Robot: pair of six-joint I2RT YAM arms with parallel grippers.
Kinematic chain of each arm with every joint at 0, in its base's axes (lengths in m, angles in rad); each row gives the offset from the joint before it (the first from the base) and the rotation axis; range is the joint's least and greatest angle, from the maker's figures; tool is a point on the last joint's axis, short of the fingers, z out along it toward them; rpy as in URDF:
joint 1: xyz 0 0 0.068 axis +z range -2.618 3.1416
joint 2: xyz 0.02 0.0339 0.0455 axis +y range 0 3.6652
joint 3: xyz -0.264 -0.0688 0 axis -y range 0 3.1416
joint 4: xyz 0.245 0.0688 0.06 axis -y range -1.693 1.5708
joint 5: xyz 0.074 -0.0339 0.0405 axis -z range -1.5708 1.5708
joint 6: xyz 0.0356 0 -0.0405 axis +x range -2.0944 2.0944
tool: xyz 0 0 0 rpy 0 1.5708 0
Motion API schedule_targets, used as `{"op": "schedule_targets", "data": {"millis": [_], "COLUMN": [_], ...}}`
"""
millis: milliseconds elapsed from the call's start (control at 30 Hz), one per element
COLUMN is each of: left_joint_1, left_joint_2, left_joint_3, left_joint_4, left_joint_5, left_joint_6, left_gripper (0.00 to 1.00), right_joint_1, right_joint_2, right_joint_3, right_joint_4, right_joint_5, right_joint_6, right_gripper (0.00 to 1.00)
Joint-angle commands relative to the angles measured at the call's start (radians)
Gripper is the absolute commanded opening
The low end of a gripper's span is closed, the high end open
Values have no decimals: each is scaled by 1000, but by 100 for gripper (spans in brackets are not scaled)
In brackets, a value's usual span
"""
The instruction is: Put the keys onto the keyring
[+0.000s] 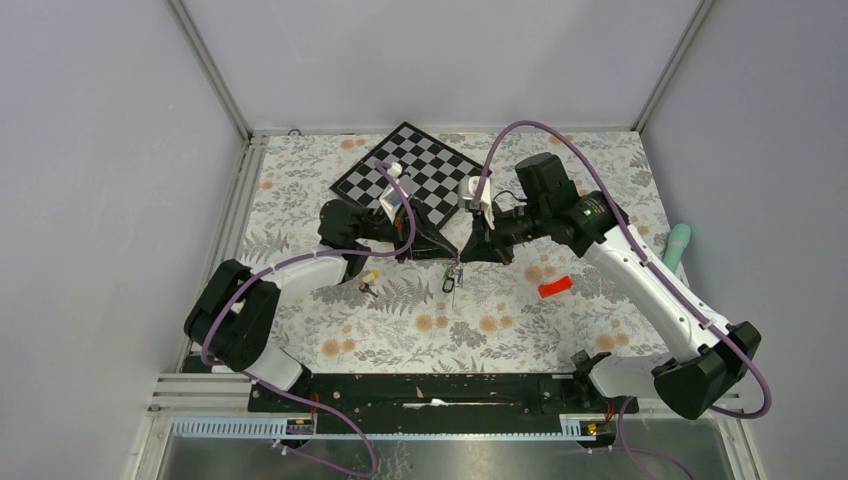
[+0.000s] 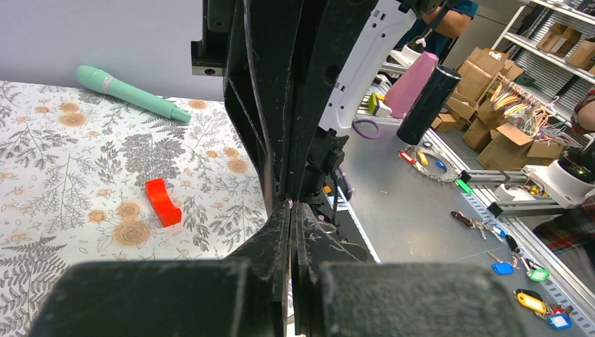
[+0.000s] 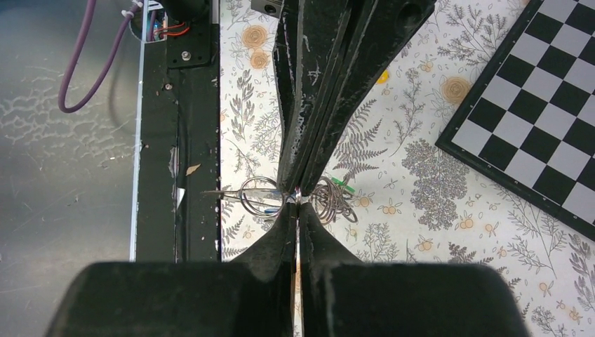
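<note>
My two grippers meet tip to tip above the middle of the table. The left gripper (image 1: 447,256) (image 2: 291,205) is shut, and the right gripper (image 1: 463,256) (image 3: 297,199) is shut against it. A bunch of grey wire rings, the keyring (image 3: 335,201) (image 1: 452,281), is pinched where the tips meet and hangs below. One ring (image 3: 258,196) carries a key with a blue tag (image 3: 272,209). A green tag (image 3: 342,182) shows beside the other loops. Which loop each gripper pinches I cannot tell. A yellow-tagged key (image 1: 370,282) lies on the cloth left of the bunch.
A checkerboard (image 1: 410,172) lies at the back centre. A red block (image 1: 555,287) sits right of the grippers, and a teal handle (image 1: 678,247) lies by the right wall. The black base rail (image 1: 430,390) runs along the near edge.
</note>
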Motion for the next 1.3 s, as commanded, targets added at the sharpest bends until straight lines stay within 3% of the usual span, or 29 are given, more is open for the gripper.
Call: {"op": "schedule_targets", "data": {"millis": [0, 200, 333, 400, 567, 833, 1133, 1267], "left_joint_1": [1, 41, 45, 42, 26, 8, -7, -11], "left_joint_2": [-11, -21, -32, -27, -18, -4, 7, 9], "left_joint_3": [18, 116, 219, 249, 240, 143, 142, 135], "left_joint_4": [31, -329, -759, -863, -825, -407, -400, -401], "left_joint_5": [8, 42, 24, 17, 16, 37, 18, 15], "left_joint_6": [38, 273, 592, 675, 642, 355, 344, 350], "left_gripper": [0, 29, 38, 41, 45, 46, 33, 33], "right_joint_1": [-3, 36, 50, 59, 83, 104, 110, 111], "right_joint_2": [-2, 29, 79, 96, 136, 178, 181, 175], "right_joint_3": [50, 113, 189, 219, 285, 323, 321, 311], "right_joint_4": [-30, -139, -225, -247, -288, -318, -310, -300], "right_joint_5": [71, 230, 285, 313, 358, 397, 399, 397], "right_joint_6": [-46, -86, -104, -107, -109, -105, -96, -89], "right_gripper": [0, 0, 0, 0, 0, 0, 0, 0]}}
